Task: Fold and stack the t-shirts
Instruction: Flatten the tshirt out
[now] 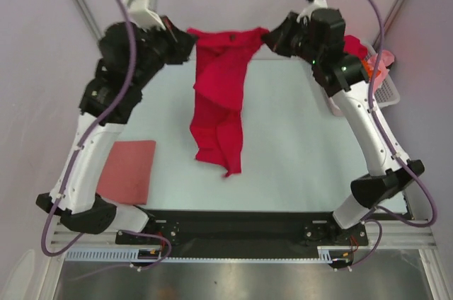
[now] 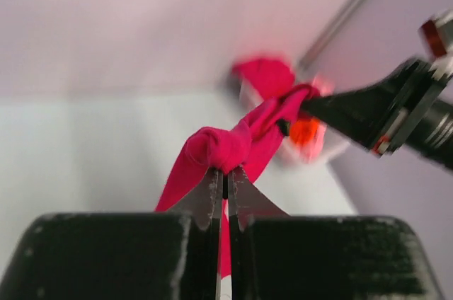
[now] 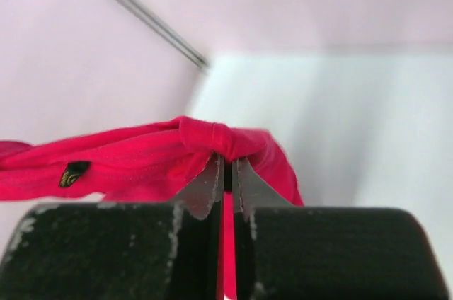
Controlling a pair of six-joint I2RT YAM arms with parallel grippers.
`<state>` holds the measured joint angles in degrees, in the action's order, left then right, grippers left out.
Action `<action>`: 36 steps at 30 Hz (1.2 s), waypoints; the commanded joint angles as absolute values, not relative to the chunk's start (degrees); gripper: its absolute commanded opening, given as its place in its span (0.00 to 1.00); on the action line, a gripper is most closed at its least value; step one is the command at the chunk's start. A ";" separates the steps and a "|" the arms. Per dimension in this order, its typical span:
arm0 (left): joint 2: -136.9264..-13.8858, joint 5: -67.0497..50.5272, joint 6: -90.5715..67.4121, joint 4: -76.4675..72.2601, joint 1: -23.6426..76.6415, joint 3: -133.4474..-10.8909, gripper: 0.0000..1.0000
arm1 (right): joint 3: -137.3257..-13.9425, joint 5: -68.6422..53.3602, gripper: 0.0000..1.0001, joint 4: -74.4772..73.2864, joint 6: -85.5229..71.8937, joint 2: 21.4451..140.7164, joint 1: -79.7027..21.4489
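Spreading step: left gripper (image 1: 187, 39) and right gripper (image 1: 267, 37) each pinch a bunched edge of the soft crimson cloth t-shirt (image 1: 221, 84), slung between and below them; next, probably lay it flat.

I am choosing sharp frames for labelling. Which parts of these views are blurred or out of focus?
Top external: evenly lit, sharp, the crimson t-shirt crisp. Left wrist: cloth at the left gripper clear, the orange cloth beyond smeared. Right wrist: cloth at the right gripper sharp, far table soft.
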<state>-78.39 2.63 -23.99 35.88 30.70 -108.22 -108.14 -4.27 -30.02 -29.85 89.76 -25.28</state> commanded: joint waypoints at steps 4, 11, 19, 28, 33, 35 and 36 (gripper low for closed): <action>-76.83 -3.51 -18.54 33.14 29.53 -123.94 0.00 | -132.71 -14.67 0.00 -39.01 -31.20 96.07 -24.70; -62.59 -13.43 -24.95 29.18 29.53 -94.52 0.00 | -93.48 -15.11 0.00 -36.48 -28.74 74.39 -19.44; -51.24 -16.35 -26.12 31.63 29.53 -83.39 0.00 | -68.02 -18.72 0.00 -47.29 -17.58 56.26 -15.11; -57.12 -13.45 -17.51 44.63 29.53 -109.74 0.00 | -88.93 -28.47 0.00 -47.99 -14.50 63.28 -32.85; -57.48 -11.95 -15.64 47.99 29.53 -117.26 0.01 | -90.71 -22.43 0.00 -48.34 -16.96 59.52 -33.15; -57.31 -14.48 -16.87 45.98 29.53 -112.19 0.00 | -87.13 -14.47 0.00 -49.91 -17.57 57.41 -31.04; -57.48 -16.24 -16.87 44.57 29.53 -109.97 0.00 | -85.97 -12.15 0.00 -50.88 -17.93 56.87 -29.63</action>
<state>-56.27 -16.95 -18.41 49.28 30.15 -113.89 -89.80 -25.74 -42.24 -18.33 59.13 -33.61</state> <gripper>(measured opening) 0.017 0.031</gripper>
